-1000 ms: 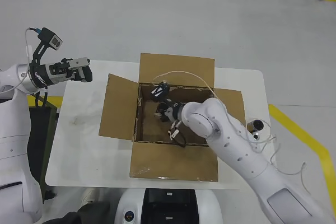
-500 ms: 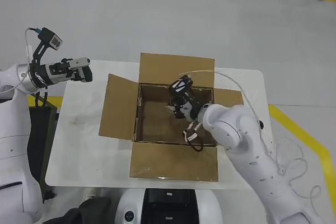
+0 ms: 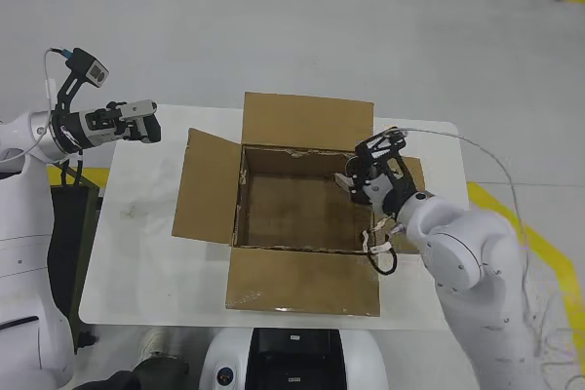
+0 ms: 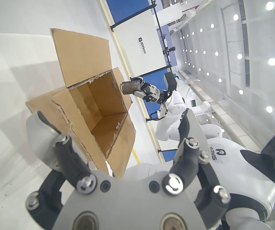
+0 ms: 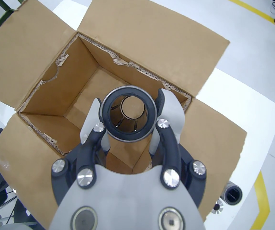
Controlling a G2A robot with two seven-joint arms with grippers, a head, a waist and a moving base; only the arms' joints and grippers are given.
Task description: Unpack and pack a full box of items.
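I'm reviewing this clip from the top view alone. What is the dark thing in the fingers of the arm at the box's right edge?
Observer: The right wrist view shows the right gripper shut on a hollow cylinder with a dark ring at its end. You can see straight through its bore.
Operator: Is that arm hiding anything on the table?
Observer: Yes. A dark sleeve and a smaller round part lie on the table beyond the right flap of the box.
Operator: And the arm out at the table's left?
Observer: The left wrist view shows the left gripper with its fingers spread wide and nothing between them.
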